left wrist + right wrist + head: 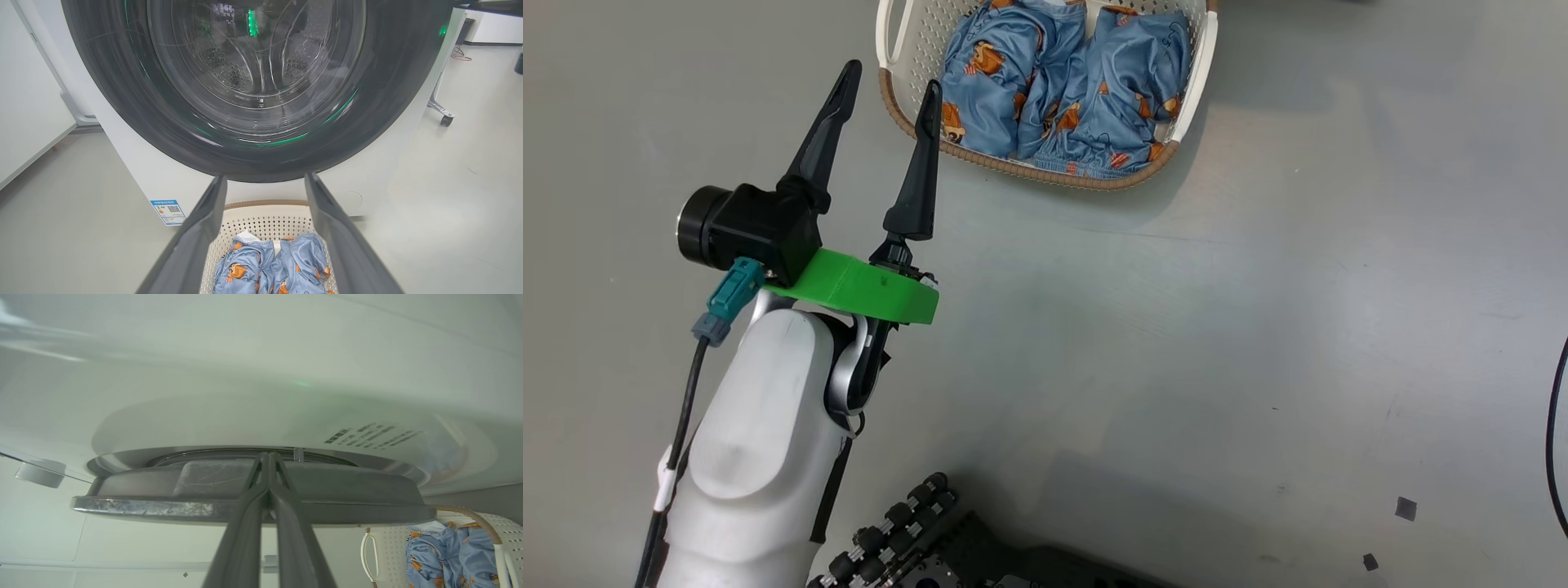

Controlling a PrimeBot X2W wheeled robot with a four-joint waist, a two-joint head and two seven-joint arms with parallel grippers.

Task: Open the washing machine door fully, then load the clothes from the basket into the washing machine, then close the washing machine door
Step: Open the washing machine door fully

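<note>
In the head view the left gripper stands at the centre left of the frame, its two dark fingers spread wide with nothing between them, their tips pointing towards the top edge. One tip overlaps the near left corner of the basket, which sits at the top centre on the grey floor. The clothes lie bunched inside it in two mounds. A black cable curves along the right edge.

In the left wrist view the washing machine takes up the upper frame. The washing machine door faces the camera, and the drum holes show through its glass. A blue label sticker sits at the lower left of the white front. The basket is at the bottom centre, just in front of the machine.

In the right wrist view the right gripper has its fingers pressed together on nothing. Its tips lie at the door's edge, seen side-on across the middle of the frame. Whether they touch the door cannot be told.
</note>
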